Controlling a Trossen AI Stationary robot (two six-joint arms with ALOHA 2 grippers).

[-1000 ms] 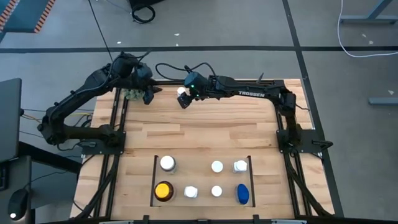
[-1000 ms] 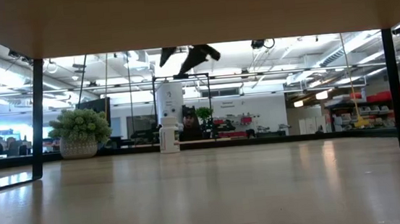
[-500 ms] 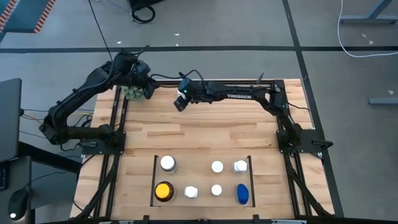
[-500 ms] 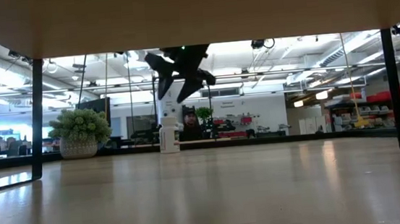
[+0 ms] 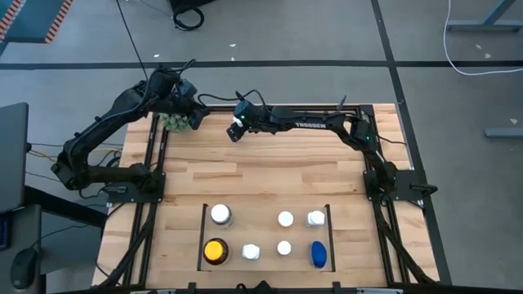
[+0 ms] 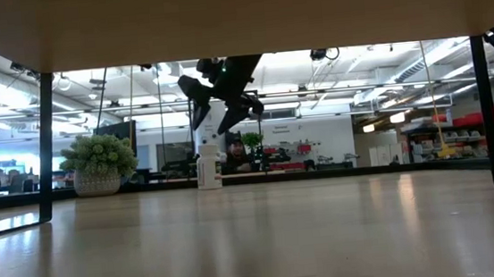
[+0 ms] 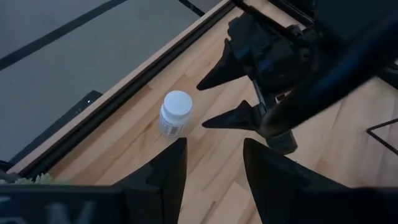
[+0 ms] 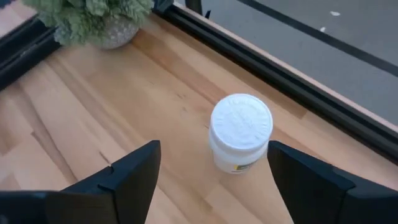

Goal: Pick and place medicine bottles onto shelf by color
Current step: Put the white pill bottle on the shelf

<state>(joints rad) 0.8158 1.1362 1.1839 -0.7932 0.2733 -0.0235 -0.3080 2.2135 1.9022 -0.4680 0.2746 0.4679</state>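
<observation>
Pale wood planks are making up our table (image 5: pixel 261 175), framed by thin black rails, with concrete floor beyond. We are working at the far edge, where our right gripper (image 8: pixel 205 177) is hovering just above a white bottle (image 8: pixel 240 132) with its jaws spread wide, nothing held. Our left gripper (image 7: pixel 211 165) is waiting nearby beside the plant (image 5: pixel 174 122), jaws partly open and empty.

We are judging the job mostly done: in the shelf (image 5: pixel 265 206) near the front edge, seven bottles are sitting upright and apart, five white-capped ones (image 5: pixel 285 219), an amber one (image 5: pixel 216 251) with a yellow cap, and a blue one (image 5: pixel 319 254). Only the white bottle at the far edge is waiting outside it.

That bottle is a short smooth plastic cylinder with a round, finely textured cap and a small label. The plant is a fuzzy green ball in a rounded pot.
</observation>
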